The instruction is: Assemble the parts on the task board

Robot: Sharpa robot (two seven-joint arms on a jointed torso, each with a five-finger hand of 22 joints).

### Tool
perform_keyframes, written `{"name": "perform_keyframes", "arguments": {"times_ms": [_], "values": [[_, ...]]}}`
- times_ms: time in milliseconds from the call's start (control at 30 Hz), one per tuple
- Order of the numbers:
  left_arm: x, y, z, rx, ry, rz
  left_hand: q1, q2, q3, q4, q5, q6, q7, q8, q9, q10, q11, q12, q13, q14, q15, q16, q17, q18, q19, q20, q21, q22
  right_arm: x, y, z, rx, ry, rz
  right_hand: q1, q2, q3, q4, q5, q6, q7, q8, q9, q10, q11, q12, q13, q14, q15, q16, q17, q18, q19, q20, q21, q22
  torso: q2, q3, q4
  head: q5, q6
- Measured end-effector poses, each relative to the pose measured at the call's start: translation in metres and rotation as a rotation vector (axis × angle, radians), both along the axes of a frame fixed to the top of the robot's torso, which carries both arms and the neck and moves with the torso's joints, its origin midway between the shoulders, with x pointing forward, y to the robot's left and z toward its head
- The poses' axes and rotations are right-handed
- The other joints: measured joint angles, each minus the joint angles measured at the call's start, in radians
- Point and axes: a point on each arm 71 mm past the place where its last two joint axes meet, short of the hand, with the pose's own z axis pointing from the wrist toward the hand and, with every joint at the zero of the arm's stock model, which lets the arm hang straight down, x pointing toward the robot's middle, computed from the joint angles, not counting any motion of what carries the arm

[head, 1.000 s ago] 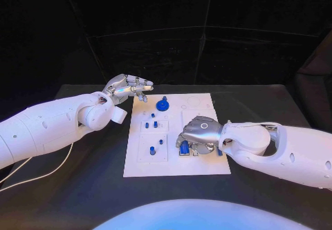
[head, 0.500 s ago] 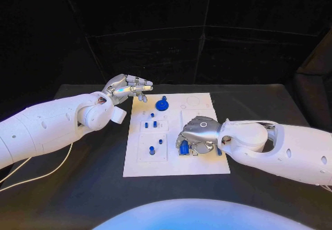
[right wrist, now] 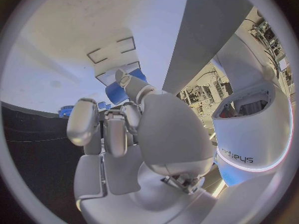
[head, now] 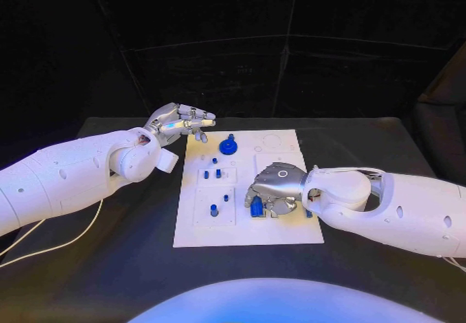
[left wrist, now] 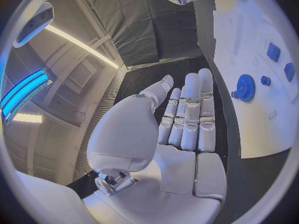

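Blue part (head: 257,206): small, stiff, light, likely slippery; I'd pinch its sides. My right hand (head: 277,188) covers it, grip unclear; left hand (head: 178,122) curled, empty.

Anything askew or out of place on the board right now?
Nothing stands out. The task board lies flat and square on the table. The blue gear and small blue parts sit on it. The right hand is down over a blue part; the left hand hovers off the far-left corner, holding nothing.
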Motion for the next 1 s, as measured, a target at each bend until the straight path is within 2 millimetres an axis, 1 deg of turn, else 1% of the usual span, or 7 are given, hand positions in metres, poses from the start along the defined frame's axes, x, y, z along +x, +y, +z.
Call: {"name": "perform_keyframes", "arguments": {"times_ms": [333, 633, 733, 800, 867, 900, 1000], "values": [[0.0001, -0.0001, 0.0, 0.0, 0.0, 0.0, 0.0, 0.0, 0.0, 0.0, 0.0, 0.0, 0.0, 0.0, 0.0, 0.0, 0.0, 0.0, 0.0, 0.0, 0.0, 0.0, -0.001, 0.0, 0.0, 0.0, 0.0, 0.0, 0.0012, -0.0014, -0.0016, -0.016, 0.011, -0.006, 0.0, 0.0, 0.006, 0.003, 0.0, -0.002, 0.002, -0.009, 0.0, -0.004, 0.004, -0.002, -0.003, 0.004, 0.004, 0.0, 0.0, 0.0, -0.004, 0.004, 0.0, -0.001, 0.0, 0.0002, -0.001, 0.0, -0.001], [0.0001, -0.0001, 0.0, 0.0, -0.001, 0.001, 0.0, 0.0, 0.0, 0.0, 0.0, 0.0, 0.0, 0.0, 0.0, 0.0, 0.0, 0.0, 0.0, 0.0, 0.0, 0.0, -0.001, 0.0, 0.0, 0.0, 0.0, 0.0, 0.002, -0.0016, -0.0025, -0.028, 0.016, -0.011, 0.002, -0.002, 0.006, 0.002, 0.0, -0.003, 0.003, -0.004, -0.002, -0.004, 0.003, -0.004, -0.004, 0.004, 0.004, 0.0, 0.0, 0.0, -0.004, 0.004, 0.0, -0.003, 0.0, 0.0002, -0.001, -0.001, -0.001], [0.0002, -0.0001, 0.0, 0.0, -0.001, 0.001, 0.0, 0.0, 0.0, 0.0, 0.0, 0.0, 0.0, 0.0, 0.0, 0.0, 0.0, 0.0, 0.0, 0.0, 0.0, 0.0, -0.001, 0.0, 0.0, 0.0, 0.0, 0.0, 0.0022, -0.0016, -0.0029, -0.032, 0.018, -0.012, -0.008, -0.011, 0.009, 0.006, 0.0, -0.009, 0.009, -0.006, -0.005, -0.007, 0.007, -0.008, -0.01, 0.004, 0.004, 0.0, 0.0, 0.0, -0.006, 0.006, 0.0, -0.007, 0.0, 0.0001, -0.001, -0.001, -0.002], [0.0002, -0.0001, 0.0, 0.0, -0.001, 0.001, 0.0, 0.0, 0.0, 0.0, 0.0, 0.0, 0.0, 0.0, 0.0, 0.0, 0.0, 0.0, 0.0, 0.0, 0.0, 0.0, -0.001, 0.0, 0.0, 0.0, 0.0, 0.0, 0.0023, -0.0015, -0.0031, -0.034, 0.019, -0.012, -0.014, -0.018, 0.013, 0.006, 0.011, -0.02, 0.02, -0.023, -0.008, -0.01, 0.004, -0.013, -0.013, 0.004, 0.004, 0.0, 0.0, 0.0, -0.007, 0.007, 0.0, -0.007, 0.0, 0.0001, -0.001, -0.001, -0.002], [0.0002, -0.0001, 0.0, 0.0, -0.001, 0.001, 0.0, 0.0, 0.0, 0.0, 0.0, 0.0, 0.0, 0.0, 0.0, 0.0, 0.0, 0.0, 0.0, 0.0, 0.0, 0.0, -0.001, 0.0, 0.0, 0.0, 0.0, 0.0, 0.0025, -0.0018, -0.0033, -0.038, 0.02, -0.012, -0.019, -0.024, 0.017, 0.005, 0.02, -0.04, 0.04, -0.051, -0.017, -0.017, -0.003, -0.019, -0.019, 0.004, 0.004, 0.0, 0.0, 0.0, -0.007, 0.007, 0.0, -0.012, 0.0, 0.0, -0.001, -0.001, -0.002], [0.0002, -0.0001, 0.0, 0.0, -0.001, 0.001, 0.0, 0.0, 0.0, 0.0, 0.0, 0.0, 0.0, 0.0, 0.0, 0.0, 0.0, 0.0, 0.0, 0.0, 0.0, 0.0, -0.001, 0.0, 0.0, 0.0, 0.0, 0.0, 0.0027, -0.0018, -0.0034, -0.039, 0.021, -0.013, -0.021, -0.026, 0.018, 0.003, 0.02, -0.057, 0.039, -0.066, -0.022, -0.022, -0.008, -0.021, -0.022, 0.004, 0.004, 0.0, 0.0, 0.0, -0.007, 0.007, 0.0, -0.014, 0.0, 0.0, -0.001, -0.001, -0.002], [0.0002, -0.0001, 0.0, 0.0, -0.001, 0.001, 0.0, 0.0, 0.0, 0.0, 0.0, 0.0, 0.0, 0.0, 0.0, 0.0, 0.0, 0.0, 0.0, 0.0, 0.0, 0.0, -0.001, 0.0, 0.0, 0.0, 0.0, 0.0, 0.0027, -0.0016, -0.0038, -0.043, 0.023, -0.013, -0.019, -0.03, 0.013, -0.004, 0.021, -0.127, 0.016, -0.104, -0.028, -0.031, -0.016, -0.029, -0.031, 0.002, -0.006, 0.0, 0.0, 0.0, -0.013, 0.001, -0.007, -0.019, 0.0, -0.0001, -0.0007, -0.001, -0.002]]}}
